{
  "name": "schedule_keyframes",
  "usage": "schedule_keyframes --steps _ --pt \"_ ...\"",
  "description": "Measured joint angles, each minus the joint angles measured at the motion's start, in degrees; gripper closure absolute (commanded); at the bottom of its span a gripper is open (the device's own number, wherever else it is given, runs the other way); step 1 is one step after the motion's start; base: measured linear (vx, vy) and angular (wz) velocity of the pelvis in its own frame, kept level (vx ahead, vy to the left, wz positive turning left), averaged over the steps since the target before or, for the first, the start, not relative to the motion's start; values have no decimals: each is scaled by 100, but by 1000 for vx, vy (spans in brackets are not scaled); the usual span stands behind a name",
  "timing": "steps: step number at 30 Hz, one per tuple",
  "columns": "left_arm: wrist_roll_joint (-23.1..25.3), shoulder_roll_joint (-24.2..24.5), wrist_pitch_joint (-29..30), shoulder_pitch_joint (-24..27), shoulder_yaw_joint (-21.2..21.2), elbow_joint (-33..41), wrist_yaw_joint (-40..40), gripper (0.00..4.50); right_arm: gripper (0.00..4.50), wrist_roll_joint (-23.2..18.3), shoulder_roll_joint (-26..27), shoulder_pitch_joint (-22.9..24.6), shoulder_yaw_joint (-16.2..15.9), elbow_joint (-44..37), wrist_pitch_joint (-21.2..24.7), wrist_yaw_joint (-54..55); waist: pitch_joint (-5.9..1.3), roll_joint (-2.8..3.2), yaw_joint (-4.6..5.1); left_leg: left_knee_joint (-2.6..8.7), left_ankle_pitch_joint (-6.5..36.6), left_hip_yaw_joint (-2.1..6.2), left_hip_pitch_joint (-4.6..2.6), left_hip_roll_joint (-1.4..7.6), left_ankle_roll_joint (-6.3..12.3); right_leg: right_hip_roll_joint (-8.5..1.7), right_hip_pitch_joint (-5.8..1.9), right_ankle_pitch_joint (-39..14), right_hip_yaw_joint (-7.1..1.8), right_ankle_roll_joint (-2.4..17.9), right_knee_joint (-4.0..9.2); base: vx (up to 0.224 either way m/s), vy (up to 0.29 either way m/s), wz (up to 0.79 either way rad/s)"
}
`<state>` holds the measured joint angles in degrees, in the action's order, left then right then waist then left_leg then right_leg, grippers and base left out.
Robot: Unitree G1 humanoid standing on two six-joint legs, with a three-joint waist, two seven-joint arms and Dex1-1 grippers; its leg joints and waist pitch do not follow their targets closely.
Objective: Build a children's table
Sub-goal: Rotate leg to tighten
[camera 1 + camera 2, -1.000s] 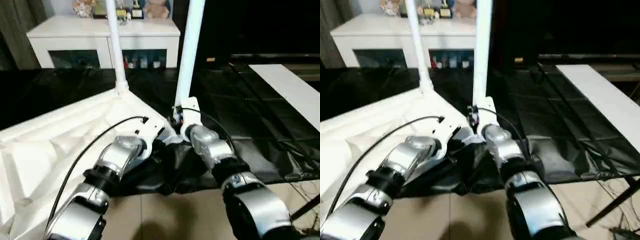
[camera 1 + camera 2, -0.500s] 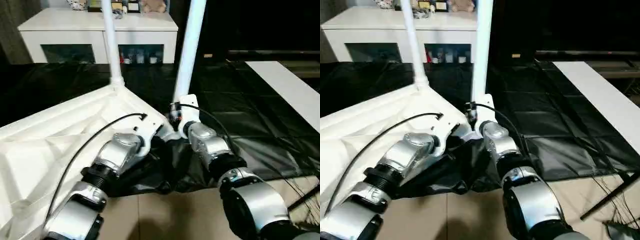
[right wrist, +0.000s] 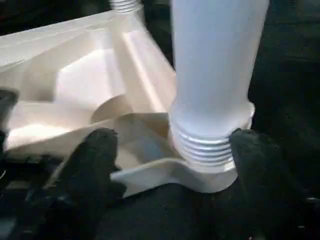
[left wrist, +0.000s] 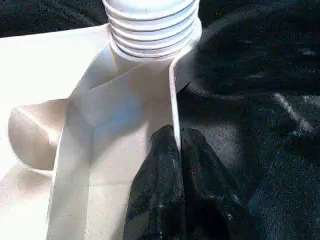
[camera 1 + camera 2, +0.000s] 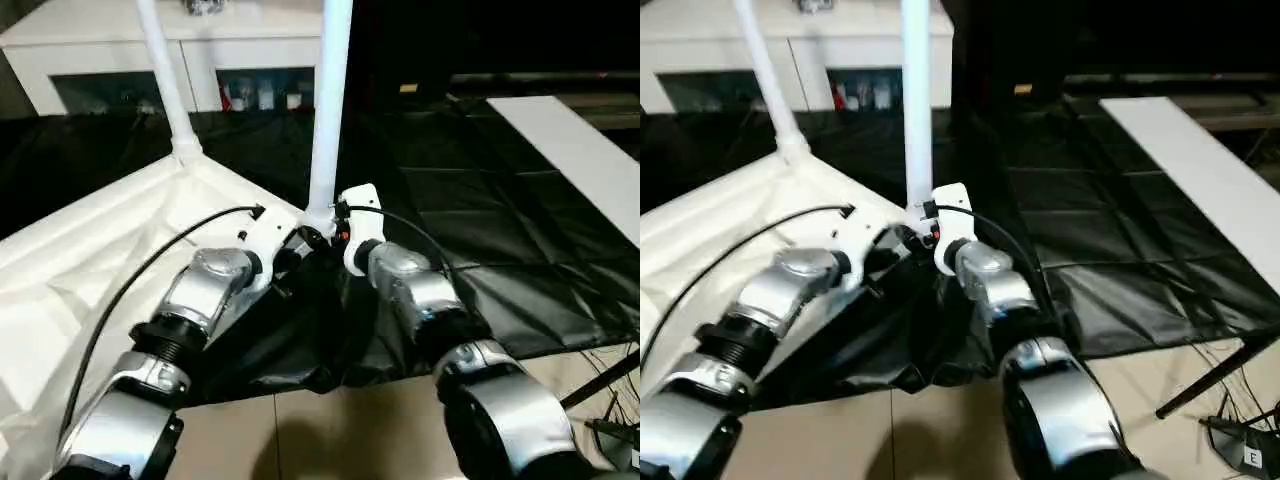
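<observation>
The white tabletop point(image 5: 90, 270) lies upside down on a black sheet point(image 5: 500, 230). The left pincer point(image 4: 177, 150) is pinched on its rim. The right pincer point(image 3: 170, 165) is spread wide around a leg point(image 5: 328, 110) standing in the corner socket.

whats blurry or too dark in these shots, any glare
Left eye view: the black sheet swallows detail, and the far background is near black. Right wrist view: the leg close to the lens looks soft, and the right gripper fingers are smeared dark blobs either side of it. Left wrist view: the tabletop rib has a pale bluish sheen, and the left gripper reads as one dark mass.
</observation>
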<state>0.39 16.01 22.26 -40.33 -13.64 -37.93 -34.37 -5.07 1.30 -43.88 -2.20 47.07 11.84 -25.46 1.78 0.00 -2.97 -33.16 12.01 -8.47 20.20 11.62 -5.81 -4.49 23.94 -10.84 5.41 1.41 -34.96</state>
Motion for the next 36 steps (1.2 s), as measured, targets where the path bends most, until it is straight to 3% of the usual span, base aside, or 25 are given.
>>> schedule_keyframes --steps 6,10,14,19,28,36 --pt "-18 354 -336 245 -185 245 -792 450 5 51 -758 665 -399 -1077 439 -874 18 28 -78 -1 -5 -30 -12 23 -12 7 -12 -5 -1 9 -1 0 0 0" --pt "-56 613 -536 464 -301 542 -1374 450 5 63 -1150 993 -464 -1590 675 -1305 26 38 -106 -1 -4 -40 -16 26 -38 5 -22 -4 -7 9 -4 0 0 0" --pt "-127 923 -891 793 -507 1025 -2073 450 5 -104 -1483 1247 -532 -2010 634 -1963 32 47 -206 -1 -7 -42 -15 29 -41 5 -21 -4 -5 9 -6 0 0 0" --pt "-70 1060 -1078 869 -677 1258 -2430 450 5 -209 -1737 1368 -804 -2312 361 -2778 51 80 -237 -9 -15 -62 -16 38 -55 2 -22 -4 -17 9 -11 0 0 0" --pt "-51 1060 -1129 908 -677 1318 -2486 450 5 -55 -1945 1120 -973 -2029 -77 -3160 56 88 -225 -49 -15 -61 -6 41 -53 1 -25 -3 -20 9 -27 0 0 0" --pt "-51 1038 -1130 934 -693 1379 -2555 450 5 115 -1689 747 -1034 -1364 -353 -3046 58 90 -242 -56 -24 -60 0 41 -37 -1 -24 -3 -19 9 -28 0 0 0"
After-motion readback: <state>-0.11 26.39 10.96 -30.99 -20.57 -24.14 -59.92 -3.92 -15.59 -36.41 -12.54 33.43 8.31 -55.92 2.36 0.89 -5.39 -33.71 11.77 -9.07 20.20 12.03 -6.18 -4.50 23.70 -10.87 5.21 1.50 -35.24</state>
